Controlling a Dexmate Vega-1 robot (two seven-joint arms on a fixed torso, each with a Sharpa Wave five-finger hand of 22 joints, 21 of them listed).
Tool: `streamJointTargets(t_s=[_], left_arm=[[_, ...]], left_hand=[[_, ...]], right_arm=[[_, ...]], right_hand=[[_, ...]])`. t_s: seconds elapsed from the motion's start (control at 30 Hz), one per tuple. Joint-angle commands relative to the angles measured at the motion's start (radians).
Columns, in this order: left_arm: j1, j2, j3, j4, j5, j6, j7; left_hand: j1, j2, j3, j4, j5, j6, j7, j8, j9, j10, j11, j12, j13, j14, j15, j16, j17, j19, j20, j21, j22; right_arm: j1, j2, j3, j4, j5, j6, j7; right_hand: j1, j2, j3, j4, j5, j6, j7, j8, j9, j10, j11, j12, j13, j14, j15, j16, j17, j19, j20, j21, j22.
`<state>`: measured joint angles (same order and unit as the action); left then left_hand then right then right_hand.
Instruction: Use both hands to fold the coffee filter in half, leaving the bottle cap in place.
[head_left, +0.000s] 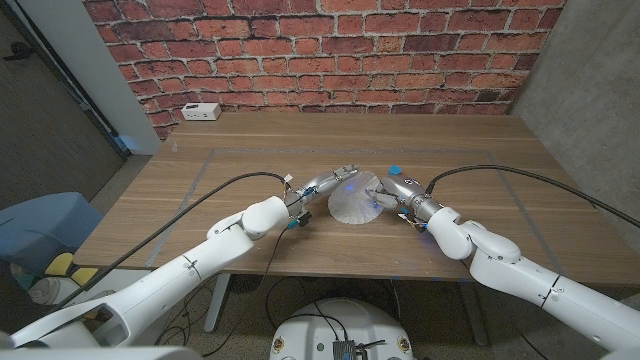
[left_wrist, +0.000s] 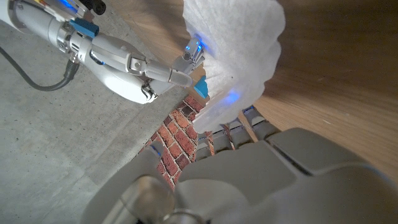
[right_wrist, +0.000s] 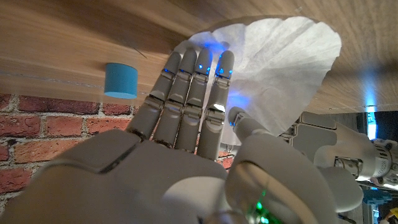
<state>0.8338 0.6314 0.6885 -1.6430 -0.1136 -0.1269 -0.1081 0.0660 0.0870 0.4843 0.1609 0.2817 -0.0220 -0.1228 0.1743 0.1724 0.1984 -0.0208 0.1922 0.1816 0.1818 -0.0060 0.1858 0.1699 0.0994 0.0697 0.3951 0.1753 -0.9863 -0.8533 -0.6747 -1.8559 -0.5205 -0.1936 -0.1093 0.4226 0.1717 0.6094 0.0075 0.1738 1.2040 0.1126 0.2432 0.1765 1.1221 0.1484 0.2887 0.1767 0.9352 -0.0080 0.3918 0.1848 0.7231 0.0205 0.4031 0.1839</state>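
Two hands meeting mid-tabletop (head_left: 250, 150) over coffee filter (head_left: 355, 203): thin, limp, light paper, easily creased or torn; best taken at opposite rims. Left hand (head_left: 330, 183) on left edge, open, fingers (left_wrist: 249, 121) underneath. Right hand (head_left: 392, 192) fingers (right_wrist: 196, 81) straight, pressed together against filter. Bottle cap (head_left: 395, 169) just beyond, apart.

Left robot hand (left_wrist: 261, 180) blurred, cut by frame edge; its fingertips hidden behind coffee filter (left_wrist: 239, 56).
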Motion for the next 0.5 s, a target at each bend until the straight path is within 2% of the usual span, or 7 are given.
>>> streamJointTargets(t_s=[0.03,0.1,0.13,0.17,0.23,0.37,0.5], left_arm=[[-0.006,-0.031,-0.014,0.059,-0.173,-0.054,-0.113],[-0.008,-0.03,-0.014,0.059,-0.189,-0.046,-0.126],[-0.009,-0.03,-0.014,0.06,-0.199,-0.041,-0.134],[-0.011,-0.03,-0.013,0.061,-0.206,-0.037,-0.139],[-0.015,-0.029,-0.01,0.065,-0.215,-0.03,-0.151],[-0.022,-0.032,-0.004,0.074,-0.224,-0.021,-0.163],[-0.032,-0.017,0.009,0.051,-0.179,0.007,-0.141]], left_hand=[[-0.008,0.002,-0.01,-0.005,0.02,-0.021,0.003,0.004,0.002,-0.005,0.02,0.002,0.003,0.062,0.014,0.014,0.001,0.078,-0.012,0.021,0.002],[-0.007,0.001,-0.012,-0.007,0.025,-0.031,0.006,0.002,0.002,-0.006,0.027,0.003,0.003,0.082,0.019,0.016,0.001,0.112,-0.013,0.028,0.002],[-0.006,0.0,-0.015,-0.009,0.03,-0.039,0.009,0.003,0.002,-0.007,0.037,0.003,0.003,0.104,0.024,0.018,0.001,0.149,-0.005,0.036,0.002],[-0.004,-0.002,-0.018,-0.01,0.036,-0.058,0.007,0.001,0.003,-0.012,0.045,0.003,0.003,0.117,0.028,0.013,0.001,0.198,0.026,0.045,0.002],[-0.003,-0.006,-0.024,-0.012,0.046,-0.083,0.01,0.001,0.003,-0.03,0.047,-0.001,0.003,0.132,0.041,0.008,0.001,0.277,0.056,0.061,0.001],[0.0,-0.014,-0.028,-0.014,0.054,-0.121,0.008,-0.003,0.004,-0.055,0.061,-0.006,0.004,0.117,0.047,-0.002,0.002,0.331,0.076,0.064,-0.003],[0.001,-0.019,-0.031,-0.014,0.061,-0.182,0.001,-0.01,0.005,-0.081,0.069,-0.009,0.004,0.103,0.06,-0.007,0.002,0.342,0.072,0.05,-0.006]], right_arm=[[0.012,0.005,-0.021,0.013,-0.011,-0.018,0.009],[0.01,0.003,-0.018,0.014,-0.008,-0.014,0.0],[0.009,0.003,-0.017,0.014,-0.009,-0.014,-0.004],[0.009,0.002,-0.016,0.014,-0.009,-0.013,-0.008],[0.008,0.002,-0.013,0.015,-0.005,-0.01,-0.014],[0.004,0.0,-0.007,0.015,0.001,-0.005,-0.026],[-0.001,-0.002,0.003,0.012,0.01,-0.004,-0.039]], right_hand=[[-0.027,0.0,-0.004,0.02,0.0,-0.012,0.004,-0.018,0.003,-0.016,0.002,-0.017,0.004,-0.026,0.007,-0.022,0.005,-0.021,0.015,-0.009,0.005],[-0.035,0.0,-0.006,0.026,0.001,-0.022,0.009,-0.026,0.003,-0.023,-0.003,-0.025,0.004,-0.039,0.009,-0.033,0.006,-0.029,0.018,-0.012,0.005],[-0.039,0.001,-0.006,0.029,0.001,-0.024,0.007,-0.028,0.003,-0.027,-0.002,-0.03,0.004,-0.045,0.009,-0.039,0.006,-0.033,0.021,-0.015,0.005],[-0.04,0.0,-0.006,0.029,0.002,-0.027,0.005,-0.03,0.003,-0.027,-0.002,-0.032,0.005,-0.053,0.01,-0.044,0.005,-0.034,0.022,-0.015,0.005],[-0.044,0.001,-0.007,0.032,0.002,-0.03,0.006,-0.033,0.004,-0.035,-0.002,-0.038,0.005,-0.053,0.011,-0.047,0.007,-0.037,0.022,-0.016,0.004],[-0.048,0.001,-0.008,0.034,0.002,-0.034,0.007,-0.036,0.004,-0.041,-0.001,-0.043,0.005,-0.059,0.012,-0.052,0.008,-0.039,0.024,-0.017,0.004],[-0.05,0.001,-0.01,0.033,0.003,-0.053,0.005,-0.046,0.004,-0.056,-0.003,-0.056,0.006,-0.073,0.017,-0.061,0.012,-0.045,0.027,-0.02,0.004]])
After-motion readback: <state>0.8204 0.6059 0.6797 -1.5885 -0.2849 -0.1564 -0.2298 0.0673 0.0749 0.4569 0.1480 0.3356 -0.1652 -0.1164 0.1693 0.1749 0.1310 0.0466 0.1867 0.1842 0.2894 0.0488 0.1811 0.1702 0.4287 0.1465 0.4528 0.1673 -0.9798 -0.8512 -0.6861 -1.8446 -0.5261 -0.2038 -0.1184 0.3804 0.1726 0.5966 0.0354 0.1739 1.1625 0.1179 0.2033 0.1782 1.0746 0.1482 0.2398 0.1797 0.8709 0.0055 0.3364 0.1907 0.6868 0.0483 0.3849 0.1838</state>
